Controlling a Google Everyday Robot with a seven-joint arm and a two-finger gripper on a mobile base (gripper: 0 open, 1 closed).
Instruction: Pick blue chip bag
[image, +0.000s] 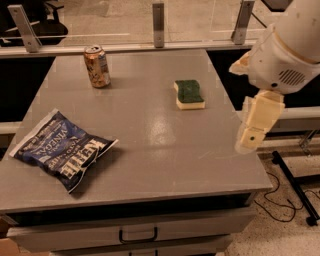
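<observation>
Camera view: gripper (251, 134) off the table's right edge, blue chip bag (63, 150) at the near-left of the table (165, 160), well apart.

Camera view, sole view on record: the gripper hangs at the end of the white arm just beyond the right-hand edge of the table, above its level; it is open. The blue chip bag lies flat near the front-left corner, untouched, its long axis on a diagonal from far-left to near-right, with the pale crimped ends at those two extremes. From the gripper the bag lies leftward across nearly the full width of the table and slightly nearer the front edge. The sponge (189, 94) and the can (97, 66) sit farther back, clear of a straight line between the two. Judgement: the coming move is a long leftward traverse, then a descent onto the bag.
</observation>
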